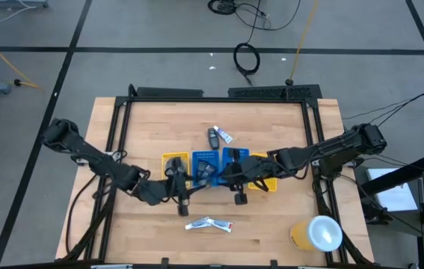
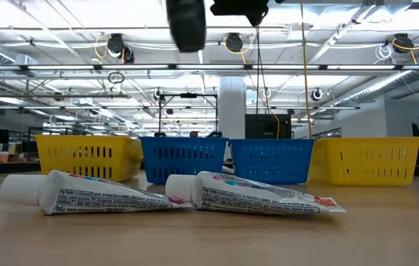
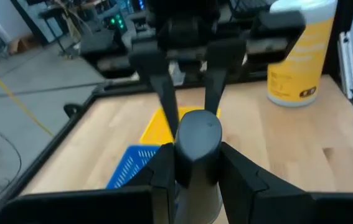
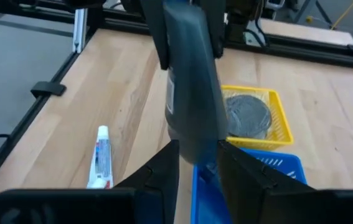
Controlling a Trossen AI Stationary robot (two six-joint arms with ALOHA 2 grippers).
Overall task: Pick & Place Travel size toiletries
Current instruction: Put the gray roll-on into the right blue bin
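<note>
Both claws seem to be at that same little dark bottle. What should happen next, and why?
Probably the right gripper should close. Only the left gripper clamps the dark bottle by the blue tray, while the right gripper is still open around it.

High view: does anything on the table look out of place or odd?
Two tubes lie loose in front of the trays, a small bottle and third tube behind them. Oddly, left tool and right tool are both at one dark bottle.
</note>
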